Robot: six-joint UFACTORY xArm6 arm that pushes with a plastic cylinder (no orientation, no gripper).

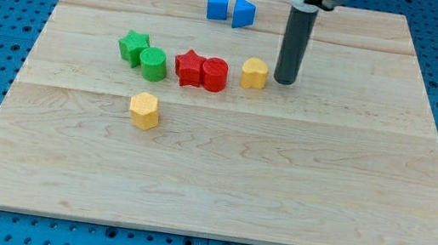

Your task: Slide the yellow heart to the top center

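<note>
The yellow heart sits on the wooden board a little above the middle, right of the red blocks. My tip rests on the board just to the heart's right, a small gap away, not clearly touching it. The rod rises straight up from there to the view's top.
A red cylinder and red star stand left of the heart. A green cylinder and green star lie further left. A yellow hexagon sits lower left. A blue cube and blue triangle are at top centre.
</note>
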